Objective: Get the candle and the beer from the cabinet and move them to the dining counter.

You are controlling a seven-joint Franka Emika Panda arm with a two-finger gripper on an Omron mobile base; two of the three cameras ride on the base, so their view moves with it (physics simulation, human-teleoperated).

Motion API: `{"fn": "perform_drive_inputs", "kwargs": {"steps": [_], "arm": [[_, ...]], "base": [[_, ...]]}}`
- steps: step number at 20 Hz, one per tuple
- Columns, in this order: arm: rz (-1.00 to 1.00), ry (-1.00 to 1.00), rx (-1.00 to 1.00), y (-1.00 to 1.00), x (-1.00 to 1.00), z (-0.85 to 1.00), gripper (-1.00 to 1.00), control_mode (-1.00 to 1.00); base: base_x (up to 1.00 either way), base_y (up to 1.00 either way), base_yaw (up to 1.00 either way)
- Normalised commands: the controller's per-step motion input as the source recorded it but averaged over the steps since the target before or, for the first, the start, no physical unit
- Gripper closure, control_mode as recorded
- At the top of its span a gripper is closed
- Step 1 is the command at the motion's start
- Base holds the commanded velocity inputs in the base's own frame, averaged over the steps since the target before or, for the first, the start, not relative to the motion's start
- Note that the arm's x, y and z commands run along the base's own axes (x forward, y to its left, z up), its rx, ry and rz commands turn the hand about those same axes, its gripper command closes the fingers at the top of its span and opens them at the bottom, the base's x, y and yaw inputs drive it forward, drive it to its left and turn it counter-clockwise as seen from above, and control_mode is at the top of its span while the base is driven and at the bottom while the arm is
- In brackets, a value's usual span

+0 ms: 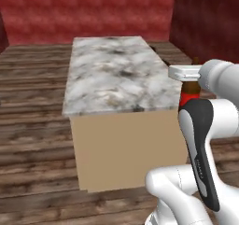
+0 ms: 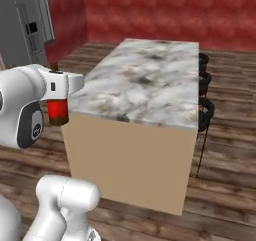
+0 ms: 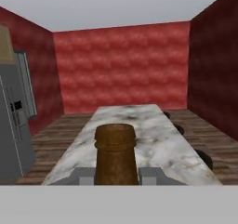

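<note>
In the left base view, the beer (image 1: 189, 94) is seen beside the right edge of the marble-topped bench (image 1: 112, 74), partly hidden behind the white arm. In the right base view, its red label (image 2: 58, 111) is seen below the gripper (image 2: 59, 87), left of the bench (image 2: 145, 82) and clear of the top. In the hand view, the brown neck (image 3: 115, 154) is clenched between the grey fingers (image 3: 83, 175), with the bench (image 3: 158, 144) stretching ahead.

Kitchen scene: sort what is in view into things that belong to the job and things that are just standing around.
Job:
- beer, shut in the gripper, upright
- dining counter, marble top

Standing around:
- fridge, grey, by the red wall
- black stools, along the counter's right side
</note>
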Motion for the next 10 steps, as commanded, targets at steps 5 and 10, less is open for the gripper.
{"fn": "perform_drive_inputs", "kwargs": {"steps": [5,10], "arm": [[0.00,0.00,0.00,0.00,0.00,0.00,1.00,1.00],[0.00,0.00,0.00,0.00,0.00,0.00,1.00,1.00]], "base": [[0.00,-1.00,0.54],[0.00,-1.00,0.53]]}}
